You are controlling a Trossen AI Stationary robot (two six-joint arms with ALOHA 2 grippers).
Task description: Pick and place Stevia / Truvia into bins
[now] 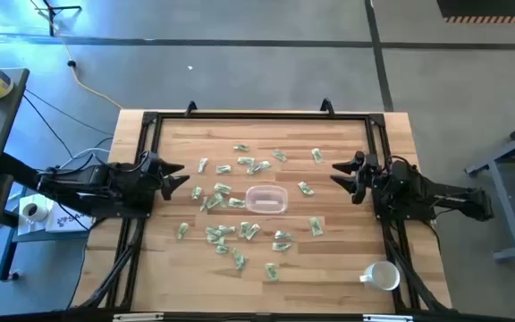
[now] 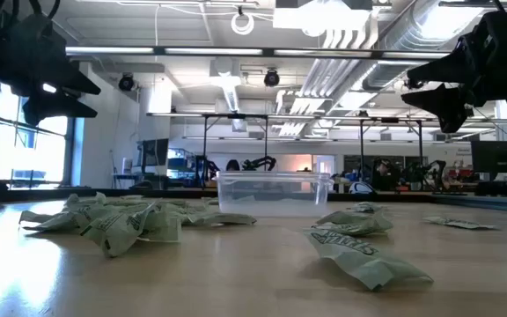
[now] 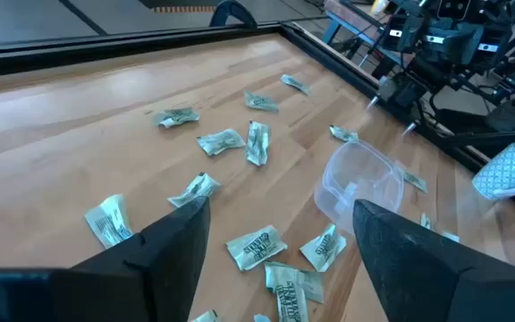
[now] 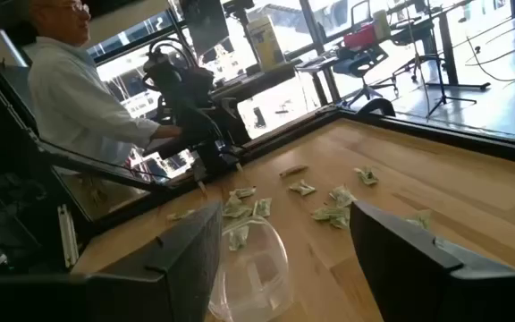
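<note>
Robotics lab: exposed ceiling ducts, more robot rigs behind

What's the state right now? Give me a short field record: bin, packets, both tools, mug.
bin: clear bin mid-table, looks empty
packets: green-white packets scattered around the bin, none seen inside
left tool: left tool open, raised at the left edge, holding nothing
right tool: right tool open, raised at the right edge, holding nothing
mug: white mug near the right front corner

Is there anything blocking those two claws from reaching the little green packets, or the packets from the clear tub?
Nothing visible: both grippers, left and right, hang open above bare wood, packets lie loose around the tub.
</note>
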